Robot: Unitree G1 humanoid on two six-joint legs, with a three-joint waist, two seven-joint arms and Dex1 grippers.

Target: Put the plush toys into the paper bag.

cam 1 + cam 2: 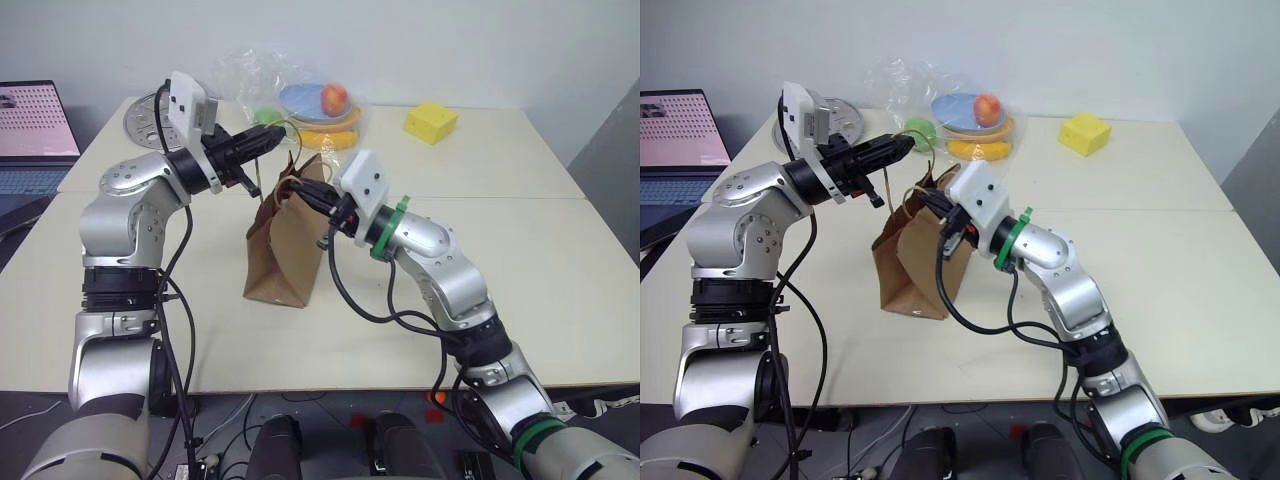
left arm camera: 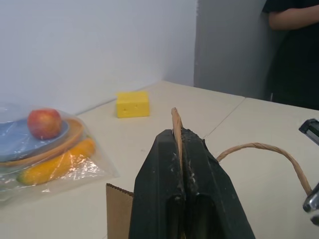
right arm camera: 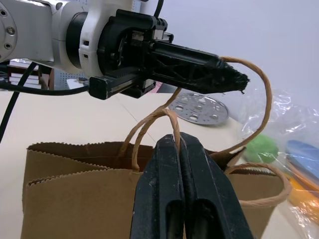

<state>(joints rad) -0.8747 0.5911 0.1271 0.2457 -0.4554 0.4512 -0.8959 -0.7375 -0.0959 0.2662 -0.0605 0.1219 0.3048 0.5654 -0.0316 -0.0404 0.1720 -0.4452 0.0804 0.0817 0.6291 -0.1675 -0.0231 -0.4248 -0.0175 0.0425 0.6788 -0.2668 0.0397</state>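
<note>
Spreading the paper bag [image 1: 283, 262] standing mid-surface [image 1: 560, 260], keep your right gripper [image 1: 300, 190] clamped on 1 twine handle [image 3: 154, 119] and left gripper [image 1: 272, 133] pinching the other handle [image 2: 259, 148], both arms raised near level, converging, pulling gently apart without tearing.

Plain white wall [image 1: 450, 40] behind cream tables [image 1: 560, 250]; laptop [image 1: 30, 130] at left edge.

One paper bag [image 1: 283, 250] on the desk [image 1: 520, 250] — behind it one yellow block [image 1: 431, 121], one wrapped fruit bundle [image 1: 318, 108], one laptop [image 1: 35, 130].
</note>
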